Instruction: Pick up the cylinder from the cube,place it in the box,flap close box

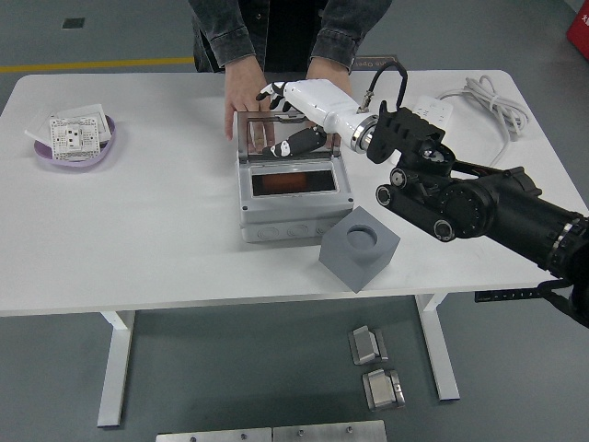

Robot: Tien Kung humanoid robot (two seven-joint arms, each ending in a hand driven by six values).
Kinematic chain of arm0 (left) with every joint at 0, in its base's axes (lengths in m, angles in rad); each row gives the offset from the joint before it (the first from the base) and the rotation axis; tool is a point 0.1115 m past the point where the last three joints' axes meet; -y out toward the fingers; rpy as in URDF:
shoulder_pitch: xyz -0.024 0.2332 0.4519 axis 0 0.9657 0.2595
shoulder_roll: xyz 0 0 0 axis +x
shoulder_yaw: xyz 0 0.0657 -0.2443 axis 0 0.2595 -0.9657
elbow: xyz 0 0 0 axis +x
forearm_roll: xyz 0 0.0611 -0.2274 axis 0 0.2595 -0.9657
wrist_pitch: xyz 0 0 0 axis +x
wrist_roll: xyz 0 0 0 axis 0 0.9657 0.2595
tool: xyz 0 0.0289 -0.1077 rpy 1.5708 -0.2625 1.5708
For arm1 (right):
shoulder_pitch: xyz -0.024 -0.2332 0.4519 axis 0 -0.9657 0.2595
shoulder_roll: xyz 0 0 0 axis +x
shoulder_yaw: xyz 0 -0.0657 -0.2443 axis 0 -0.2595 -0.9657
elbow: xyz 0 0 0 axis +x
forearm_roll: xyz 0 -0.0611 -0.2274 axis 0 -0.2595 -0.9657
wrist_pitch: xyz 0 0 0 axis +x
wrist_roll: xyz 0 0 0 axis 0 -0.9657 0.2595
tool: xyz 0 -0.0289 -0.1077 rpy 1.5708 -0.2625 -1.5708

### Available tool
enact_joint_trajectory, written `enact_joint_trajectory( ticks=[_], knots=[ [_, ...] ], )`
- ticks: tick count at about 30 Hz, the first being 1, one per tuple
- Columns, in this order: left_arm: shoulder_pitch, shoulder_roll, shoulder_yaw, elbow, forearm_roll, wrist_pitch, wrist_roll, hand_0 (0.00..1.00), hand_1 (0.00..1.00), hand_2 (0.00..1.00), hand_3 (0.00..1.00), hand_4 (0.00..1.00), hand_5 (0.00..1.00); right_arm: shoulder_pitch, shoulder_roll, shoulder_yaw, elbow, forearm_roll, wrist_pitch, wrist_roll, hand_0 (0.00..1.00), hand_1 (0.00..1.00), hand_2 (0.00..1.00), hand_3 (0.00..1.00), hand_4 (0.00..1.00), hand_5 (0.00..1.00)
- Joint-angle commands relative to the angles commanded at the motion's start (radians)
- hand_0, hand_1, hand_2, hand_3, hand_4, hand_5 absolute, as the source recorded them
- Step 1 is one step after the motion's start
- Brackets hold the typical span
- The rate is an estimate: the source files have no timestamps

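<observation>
The right hand [293, 112], white with black fingertips, reaches in from the right on a black arm [479, 203] and sits at the far edge of the grey box [293, 204], which stands near the middle of the white table [166, 221]; its fingers [272, 91] are spread over the top rim of the clear flap [287, 136], and its thumb [293, 144] shows in front of the flap's pane, so the hand brackets the flap's upper edge without a tight grip that can be made out; the flap stands raised, close to upright, hinged along the box's far side; below it, through the dark opening in the box's top, an orange-red shape [290, 183] lies inside the box, which appears to be the cylinder, though its form is not clear through the opening; the grey cube [359, 249] rests on the table just near and to the right of the box, close to its corner, and the round socket in its top is empty; a person [285, 28] stands at the far side, with one hand [243, 99] flat on the table just behind the box's far left corner and the other hand mostly hidden behind the robot's hand; at the far left of the table a purple dish [78, 147] holds a white part; a white cable [488, 97] lies coiled at the far right.
</observation>
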Motion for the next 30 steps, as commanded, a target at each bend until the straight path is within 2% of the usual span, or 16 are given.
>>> enact_joint_trajectory(
  ticks=[10,15,19,25,30],
  knots=[
    [-0.009,0.003,0.012,-0.003,0.000,0.000,0.001,0.716,0.689,0.569,0.773,0.769,0.327,0.034,0.052,-0.160,-0.189,0.196,0.000,0.020,0.688,0.639,0.712,0.828,0.948,0.418],
    [-0.009,0.004,0.007,-0.005,0.006,0.000,0.000,0.716,0.689,0.569,0.772,0.767,0.326,0.020,0.054,-0.195,-0.215,0.251,0.000,0.027,0.689,0.643,0.712,0.829,0.947,0.423],
    [-0.004,0.002,0.005,-0.005,0.008,0.000,0.001,0.716,0.689,0.569,0.772,0.767,0.326,0.005,0.035,-0.155,-0.171,0.201,-0.001,0.020,0.689,0.643,0.712,0.829,0.947,0.423],
    [0.000,0.001,-0.008,-0.006,0.016,0.000,0.000,0.715,0.689,0.569,0.772,0.766,0.325,-0.033,-0.015,-0.067,-0.054,0.076,-0.003,0.004,0.689,0.643,0.712,0.828,0.948,0.424],
    [0.005,0.000,-0.018,-0.007,0.021,0.000,0.000,0.716,0.690,0.569,0.773,0.766,0.325,-0.067,-0.052,-0.036,0.046,-0.025,0.000,-0.010,0.690,0.642,0.712,0.829,0.950,0.433]
  ],
)
